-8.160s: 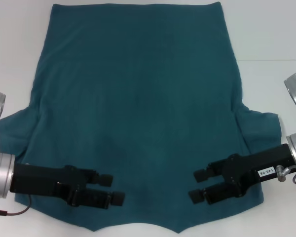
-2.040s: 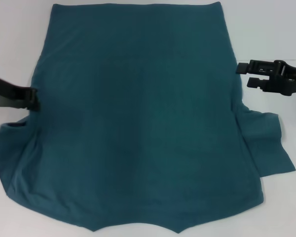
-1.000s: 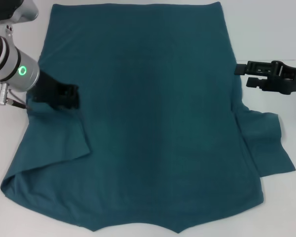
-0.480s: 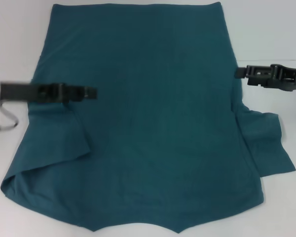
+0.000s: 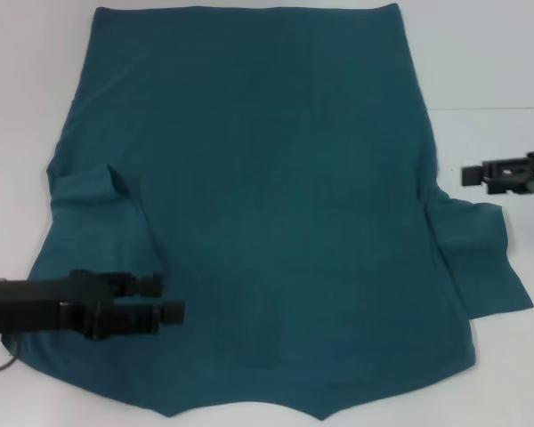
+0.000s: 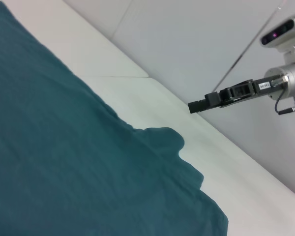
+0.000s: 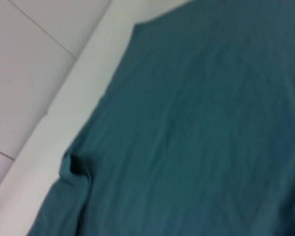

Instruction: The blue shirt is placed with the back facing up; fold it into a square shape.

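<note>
The blue shirt [image 5: 267, 205] lies spread flat on the white table [image 5: 489, 62], filling the centre of the frame; its left sleeve is folded inward; the left gripper [image 5: 166, 299] sits over the lower left, jaws wide open; the right gripper [image 5: 470, 175] hovers at the right edge, jaw state undeterminable.

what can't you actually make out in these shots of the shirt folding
- Blue shirt: the left gripper hides part of it in the head view.
- Its front side: face down, hidden in every view.
- Right gripper: seen edge-on in the head and left wrist views, so finger state unclear.
- Left gripper: whether it touches the fabric.
</note>
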Action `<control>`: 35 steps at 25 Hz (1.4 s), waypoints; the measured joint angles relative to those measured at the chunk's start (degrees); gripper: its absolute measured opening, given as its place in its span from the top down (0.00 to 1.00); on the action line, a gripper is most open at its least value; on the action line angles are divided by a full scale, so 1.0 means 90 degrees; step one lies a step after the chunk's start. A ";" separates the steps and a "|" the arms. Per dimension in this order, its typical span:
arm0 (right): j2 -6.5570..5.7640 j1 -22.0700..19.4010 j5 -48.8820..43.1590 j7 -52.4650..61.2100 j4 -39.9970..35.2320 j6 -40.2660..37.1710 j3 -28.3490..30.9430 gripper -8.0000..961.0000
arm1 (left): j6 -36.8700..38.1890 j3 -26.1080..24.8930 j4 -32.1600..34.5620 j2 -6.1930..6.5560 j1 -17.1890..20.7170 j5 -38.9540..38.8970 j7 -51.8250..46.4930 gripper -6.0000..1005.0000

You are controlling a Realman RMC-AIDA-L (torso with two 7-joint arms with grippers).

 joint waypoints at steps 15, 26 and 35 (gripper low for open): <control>-0.0101 -0.0396 -0.1232 0.1090 -0.0389 0.0193 0.0298 0.24 | -0.0484 -0.0074 -0.0338 -0.0028 -0.0122 -0.0025 -0.0290 0.27; 0.0331 -0.0231 -0.1258 0.1098 -0.0100 0.1177 0.0275 0.24 | -0.0684 -0.0151 -0.0335 -0.0078 -0.0114 -0.0039 -0.0309 0.27; 0.0413 0.0081 -0.1286 0.1132 0.0493 0.1734 -0.0019 0.25 | -0.0847 -0.0155 -0.0341 -0.0121 -0.0088 -0.0054 -0.0309 0.27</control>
